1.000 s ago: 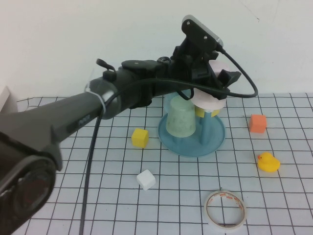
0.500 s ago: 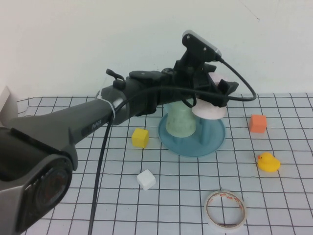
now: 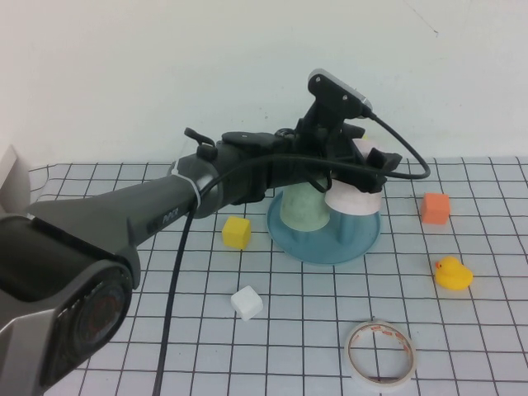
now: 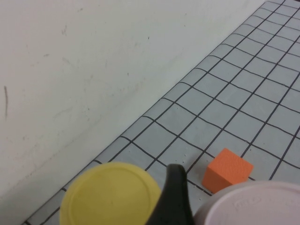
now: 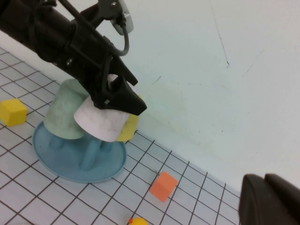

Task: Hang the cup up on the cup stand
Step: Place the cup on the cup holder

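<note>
The pale pink cup (image 3: 355, 198), upside down over a peg of the blue cup stand (image 3: 323, 239), is pinched across its wall by the left gripper (image 3: 363, 169); it is judged light, stiff and slippery, best held near the rim. Compared with a second ago, it is seen lower over the stand. The right gripper (image 5: 271, 202) is pressed shut, well apart from the stand.

A plain pale wall (image 3: 165, 66) fills the back, faintly scuffed and scratched. Below it runs a white tabletop (image 3: 478, 346) ruled with a black grid, meeting the wall directly. Light is even, shadows soft.
</note>
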`<action>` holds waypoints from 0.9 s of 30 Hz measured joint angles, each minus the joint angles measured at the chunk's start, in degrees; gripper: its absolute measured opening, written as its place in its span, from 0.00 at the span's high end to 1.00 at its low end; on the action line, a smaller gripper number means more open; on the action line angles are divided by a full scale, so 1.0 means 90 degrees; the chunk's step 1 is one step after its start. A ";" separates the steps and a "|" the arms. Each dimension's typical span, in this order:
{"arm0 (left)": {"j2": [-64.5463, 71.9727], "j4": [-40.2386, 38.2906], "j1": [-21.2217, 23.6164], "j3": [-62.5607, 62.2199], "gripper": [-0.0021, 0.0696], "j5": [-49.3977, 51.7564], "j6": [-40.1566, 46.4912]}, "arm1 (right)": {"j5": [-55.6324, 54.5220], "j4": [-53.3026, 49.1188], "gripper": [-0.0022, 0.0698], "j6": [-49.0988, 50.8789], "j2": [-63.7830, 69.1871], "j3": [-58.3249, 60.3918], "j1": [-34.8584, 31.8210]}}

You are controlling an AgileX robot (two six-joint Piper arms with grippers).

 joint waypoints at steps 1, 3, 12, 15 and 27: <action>-0.0001 0.0000 0.0000 0.0000 0.21 0.0000 -0.0053 | 0.0000 0.0000 0.97 0.0000 0.0000 0.0000 0.0000; 0.0013 0.0000 0.0000 0.0000 0.21 0.0000 -0.0089 | 0.0000 0.0000 0.97 0.0000 0.0000 0.0000 0.0000; 0.0013 0.0000 0.0000 0.0000 0.16 -0.0132 -0.0426 | 0.0000 0.0000 0.97 0.0000 0.0000 0.0000 0.0000; 0.0013 0.0000 0.0000 0.0000 0.14 -0.0147 -0.0454 | 0.0000 0.0000 0.97 0.0000 0.0000 0.0000 0.0000; -0.0476 -0.0003 0.0000 0.0000 0.19 -0.0620 -0.0428 | 0.0000 0.0000 0.97 0.0011 0.0000 0.0000 0.0000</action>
